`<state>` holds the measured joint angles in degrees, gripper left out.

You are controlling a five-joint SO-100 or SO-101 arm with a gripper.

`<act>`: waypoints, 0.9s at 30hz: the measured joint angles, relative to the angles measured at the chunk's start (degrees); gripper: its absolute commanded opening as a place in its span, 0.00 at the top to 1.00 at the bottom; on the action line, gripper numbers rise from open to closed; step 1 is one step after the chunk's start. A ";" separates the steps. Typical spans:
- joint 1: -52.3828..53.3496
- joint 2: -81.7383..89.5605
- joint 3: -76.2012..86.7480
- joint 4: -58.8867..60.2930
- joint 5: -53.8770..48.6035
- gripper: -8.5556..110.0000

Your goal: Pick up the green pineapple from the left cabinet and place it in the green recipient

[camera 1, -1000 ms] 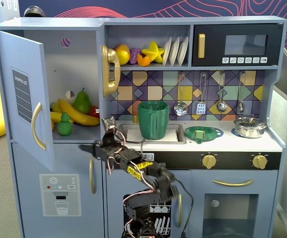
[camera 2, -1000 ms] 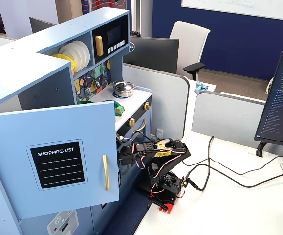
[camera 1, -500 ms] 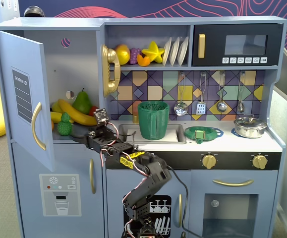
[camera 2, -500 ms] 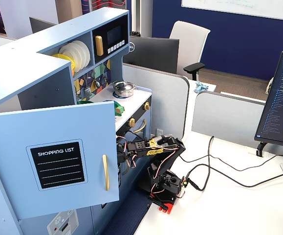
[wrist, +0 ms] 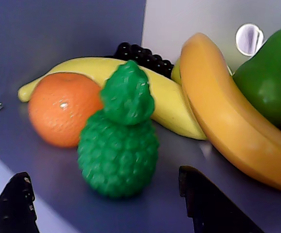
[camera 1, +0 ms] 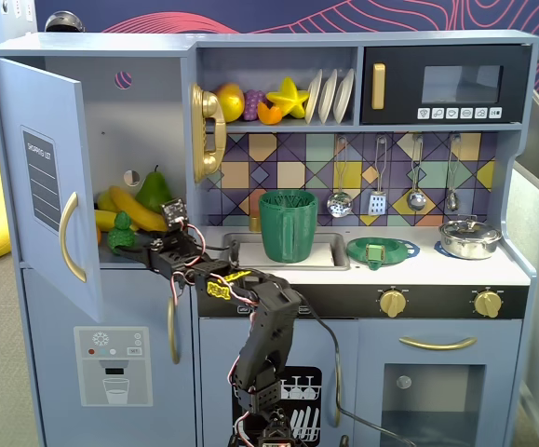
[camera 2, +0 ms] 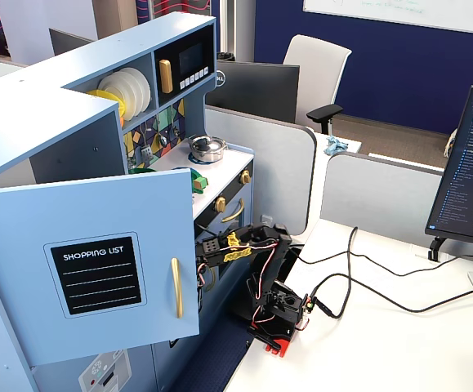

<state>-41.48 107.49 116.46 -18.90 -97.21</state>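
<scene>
The arm reaches from its base in front of the toy kitchen into the left cabinet, whose hinged door stands swung open to give it room. The green pineapple stands upright on the cabinet shelf, crown up, near the front edge. In the wrist view the tool is spread wide, one dark finger at lower left and the other at lower right, the pineapple centred in the gap and apparently not yet touched; this framing suggests a lined-up approach before closing.

Close behind the pineapple lie an orange, two bananas and dark grapes, with a green pear at the right, so the crowding probably favours a straight frontal entry. The green recipient stands empty-looking in the sink, well apart from the cabinet.

In a fixed view from the side, the open door hides the shelf and the tool entirely. In the frontal fixed view the tool's tips merge with cables, and the pineapple is small and partly masked. The fingertips are visible in the lower part of the wrist view.
</scene>
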 measured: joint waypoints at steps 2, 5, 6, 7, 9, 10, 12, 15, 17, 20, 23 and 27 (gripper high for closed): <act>0.00 -2.46 -1.85 -1.05 2.02 0.64; 0.00 -5.54 -4.22 -1.58 4.83 0.65; 0.00 -6.33 -4.83 -1.76 5.45 0.65; 0.00 -7.03 -5.27 -2.02 5.89 0.65; 0.00 -8.70 -6.42 -2.55 6.59 0.65; 0.00 -9.49 -6.94 -2.64 6.77 0.65; 0.00 -11.16 -8.09 -2.90 7.21 0.65; 0.00 -13.71 -10.28 -2.99 8.00 0.65; 0.00 -15.47 -11.78 -2.99 8.44 0.64; 0.00 -18.11 -14.68 -3.08 8.96 0.64; 0.09 -21.27 -18.11 -3.52 9.40 0.64; 0.26 -25.66 -23.38 -3.52 9.76 0.65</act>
<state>-41.22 81.83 93.08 -22.41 -87.45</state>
